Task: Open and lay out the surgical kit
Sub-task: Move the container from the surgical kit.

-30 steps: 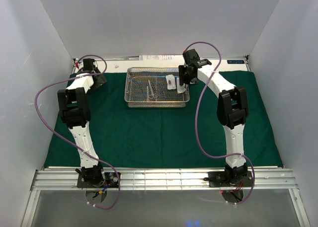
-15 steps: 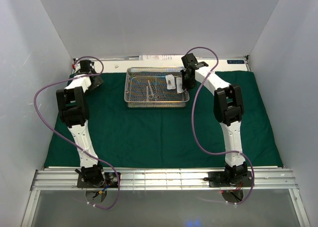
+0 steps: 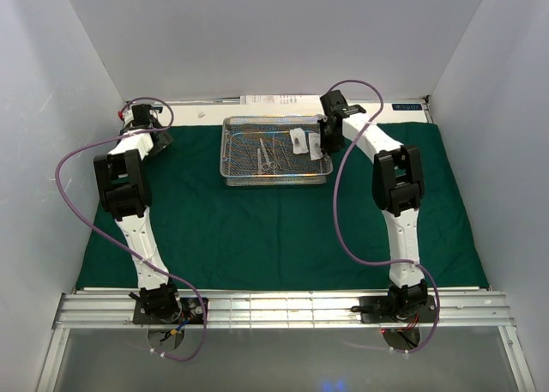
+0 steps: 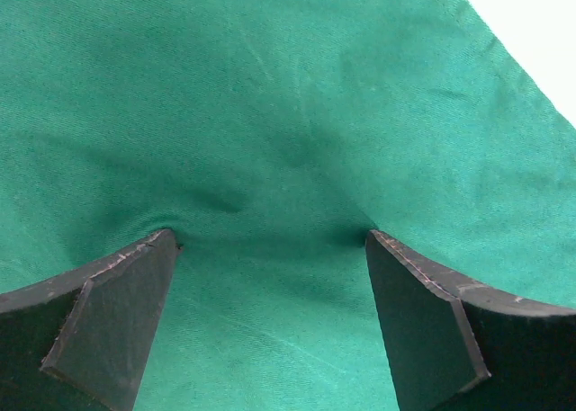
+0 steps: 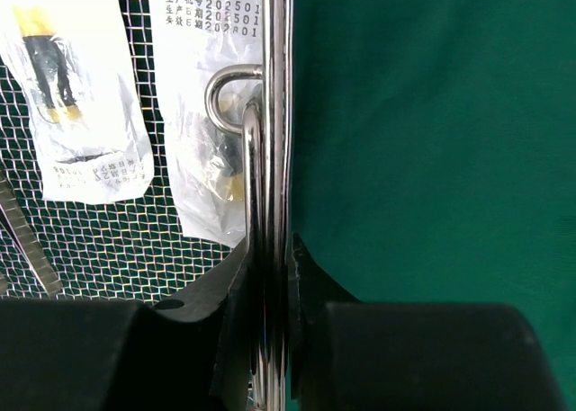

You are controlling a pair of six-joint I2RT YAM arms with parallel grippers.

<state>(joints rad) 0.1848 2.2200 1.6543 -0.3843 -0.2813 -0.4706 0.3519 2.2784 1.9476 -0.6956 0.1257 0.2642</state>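
Observation:
The dark green cloth (image 3: 274,229) lies spread over the table. On its far middle stands the silver wire-mesh tray (image 3: 225,156), holding scissors and forceps (image 3: 266,154) and two clear packets (image 3: 298,141) (image 3: 315,145). My right gripper (image 3: 326,143) is shut on the tray's right rim (image 5: 274,87), one finger inside the mesh and one outside, beside the wire handle (image 5: 225,78). My left gripper (image 3: 140,117) hangs open at the cloth's far left corner. In the left wrist view its fingertips (image 4: 157,249) press on the cloth (image 4: 270,114), nothing between them.
White walls close in the back and both sides. A bare strip of white table (image 3: 206,111) runs behind the cloth, with a white label (image 3: 274,99) on it. An aluminium rail (image 3: 283,306) crosses the near edge by the arm bases.
My right gripper has closed on the tray's right rim, and the tray has shifted slightly to the right. The left gripper has moved further into the far left corner, still open.

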